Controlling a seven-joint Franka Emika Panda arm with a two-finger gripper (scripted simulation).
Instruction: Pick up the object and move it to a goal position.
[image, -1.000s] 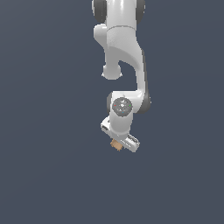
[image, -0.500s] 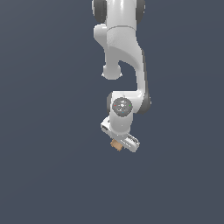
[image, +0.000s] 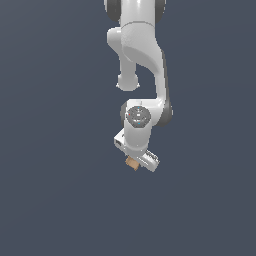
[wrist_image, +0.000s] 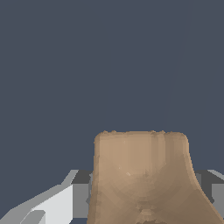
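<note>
The object is a small tan-brown thing with an irregular, flaring shape. In the exterior view it peeks out from under the white gripper (image: 134, 161) at the end of the white arm. In the wrist view the object (wrist_image: 140, 175) fills the space between the two fingers (wrist_image: 57, 203), close to the camera, with grey floor behind it. The jaws are shut on the object. The fingertips themselves are mostly hidden by the hand in the exterior view.
The arm's white links and round wrist joint (image: 138, 116) hang down from the top of the exterior view. A plain dark grey surface (image: 50, 175) lies all around. Nothing else shows.
</note>
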